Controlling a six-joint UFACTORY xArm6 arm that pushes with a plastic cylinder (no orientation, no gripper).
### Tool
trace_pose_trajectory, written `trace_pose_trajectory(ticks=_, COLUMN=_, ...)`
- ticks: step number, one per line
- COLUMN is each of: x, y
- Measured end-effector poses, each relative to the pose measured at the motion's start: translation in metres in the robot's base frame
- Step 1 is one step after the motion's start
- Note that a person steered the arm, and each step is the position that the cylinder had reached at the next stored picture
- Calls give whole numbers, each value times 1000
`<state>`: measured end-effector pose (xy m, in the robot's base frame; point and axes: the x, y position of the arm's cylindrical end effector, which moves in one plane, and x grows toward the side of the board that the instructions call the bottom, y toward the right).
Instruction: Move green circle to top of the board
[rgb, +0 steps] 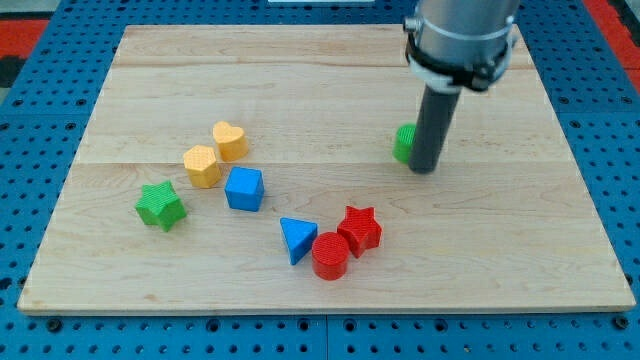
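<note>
The green circle (403, 143) sits right of the board's middle, partly hidden behind my rod. My tip (424, 170) rests on the board right against the circle's right side, slightly toward the view's bottom of it. The wooden board (300, 90) stretches well above the circle toward the view's top.
A yellow heart (230, 140), yellow hexagon (202, 165), blue cube (244, 188) and green star (160, 205) lie at the left. A blue triangle (296, 239), red cylinder (330, 255) and red star (360, 229) cluster near the bottom middle.
</note>
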<state>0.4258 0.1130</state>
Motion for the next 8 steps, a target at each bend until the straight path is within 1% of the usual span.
trace_pose_trajectory(ticks=1, x=-53, y=0)
trace_pose_trajectory(ticks=3, x=-65, y=-76)
trace_pose_trajectory(ticks=4, x=-104, y=-80)
trace_pose_trajectory(ticks=5, x=-127, y=-78)
trace_pose_trajectory(ticks=6, x=-143, y=-44)
trace_pose_trajectory(ticks=7, x=-131, y=-52)
trace_pose_trajectory(ticks=8, x=-68, y=-113)
